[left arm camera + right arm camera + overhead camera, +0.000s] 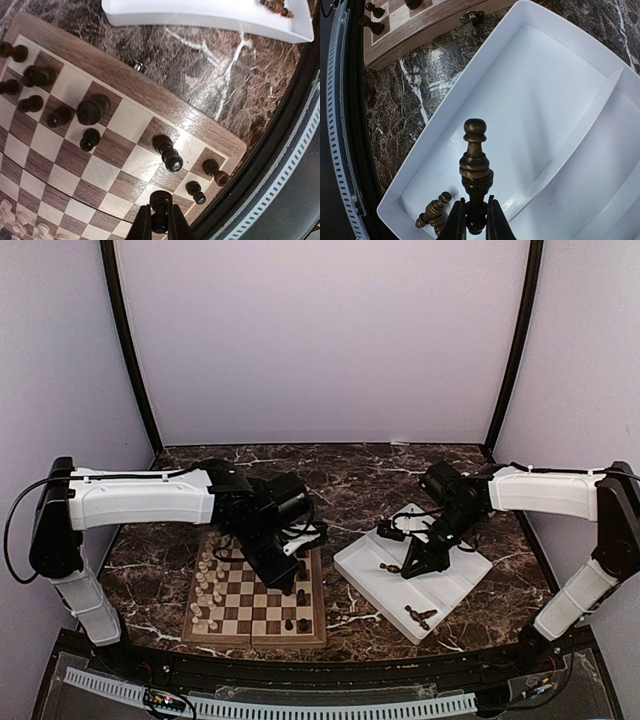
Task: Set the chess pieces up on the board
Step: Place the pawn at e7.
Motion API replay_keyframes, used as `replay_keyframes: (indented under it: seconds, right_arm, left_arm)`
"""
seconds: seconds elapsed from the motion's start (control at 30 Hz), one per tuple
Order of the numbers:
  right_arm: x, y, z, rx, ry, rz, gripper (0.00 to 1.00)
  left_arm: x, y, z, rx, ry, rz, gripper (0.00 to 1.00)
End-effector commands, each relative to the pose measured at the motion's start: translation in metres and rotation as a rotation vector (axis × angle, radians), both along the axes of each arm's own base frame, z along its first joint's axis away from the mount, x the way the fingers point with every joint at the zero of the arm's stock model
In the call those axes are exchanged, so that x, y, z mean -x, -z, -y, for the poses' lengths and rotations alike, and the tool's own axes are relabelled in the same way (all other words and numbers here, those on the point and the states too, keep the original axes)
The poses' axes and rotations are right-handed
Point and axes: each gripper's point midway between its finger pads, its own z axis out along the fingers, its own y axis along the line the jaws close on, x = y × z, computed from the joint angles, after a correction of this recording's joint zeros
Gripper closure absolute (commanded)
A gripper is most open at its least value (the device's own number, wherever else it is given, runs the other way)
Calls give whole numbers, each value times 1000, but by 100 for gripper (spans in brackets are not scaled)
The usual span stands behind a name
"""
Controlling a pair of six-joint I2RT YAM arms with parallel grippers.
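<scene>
Placement falls to the left jaws, closed on a small dark brown turned chessman [161, 214] above the square checkered wooden chessboard's [150, 95] right side. A taller dark brown piece [475, 165] is clamped by its base in the right jaws, roughly level, over the white plastic tray [545, 100].

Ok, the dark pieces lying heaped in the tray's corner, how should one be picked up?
The pieces lie on their sides near the tray wall, which likely blocks a sideways approach; grip one across its narrow neck, coming straight down.
</scene>
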Motion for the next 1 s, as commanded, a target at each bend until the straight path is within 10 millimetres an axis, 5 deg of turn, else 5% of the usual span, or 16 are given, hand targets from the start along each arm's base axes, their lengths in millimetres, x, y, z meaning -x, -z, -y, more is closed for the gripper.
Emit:
replay_keyframes:
  seconds: [0.0,0.4,0.97]
  right_arm:
    - [-5,-4,-5,-18,6,3,100]
    - [-4,-1,-5,-11,6,-8,100]
    - [-2,1,-4,-7,5,-19,100]
  left_arm:
    - [-1,10,-13,-106,7,22,100]
    - [-25,25,-1,-110,-13,114,100]
    - [-31,45,2,-143,-1,128,100]
